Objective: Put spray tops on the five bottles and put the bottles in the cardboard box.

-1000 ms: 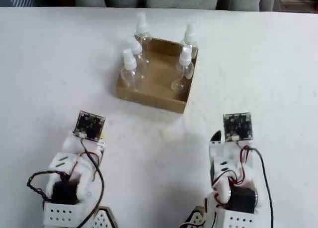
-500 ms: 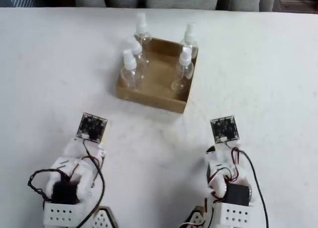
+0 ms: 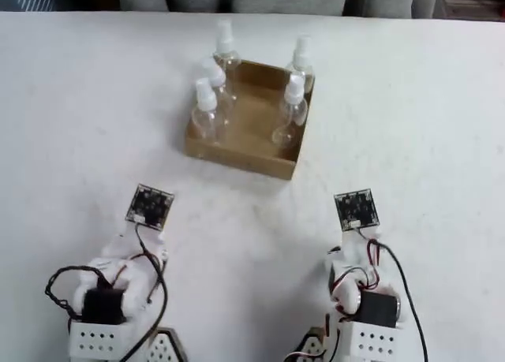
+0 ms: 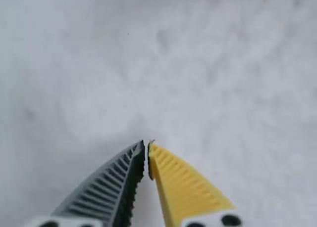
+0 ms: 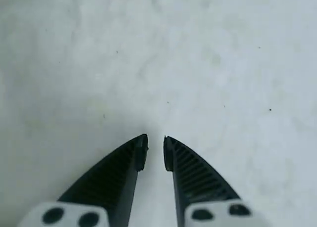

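Both arms of the rig sit drawn back at the near edge of the white table (image 3: 71,102). The left gripper (image 4: 147,149), with one grey and one yellow finger, is clenched on nothing: its ribbed tips meet but for a hairline seam, and bare tabletop lies directly beneath and ahead of them. The right gripper (image 5: 154,152), with two black fingers, is likewise drawn nearly closed and holds nothing; a thin slit separates its tips, again over bare tabletop. In the high view the left arm (image 3: 106,287) and the right arm (image 3: 364,303) stand side by side, each with its wrist camera board at the forward end. The cardboard box (image 3: 237,153) lies well ahead of both grippers, forward and to the right of the left one, forward and to the left of the right one. All five bottles carry white spray tops and stand upright. On the box's side nearer the left gripper stand the front-left bottle (image 3: 207,111) and the middle-left bottle (image 3: 215,80); beyond them is the far-left bottle (image 3: 226,48) at the far rim, where whether it is inside cannot be told. On the side nearer the right gripper stand the front-right bottle (image 3: 290,110) and the far-right bottle (image 3: 300,58).
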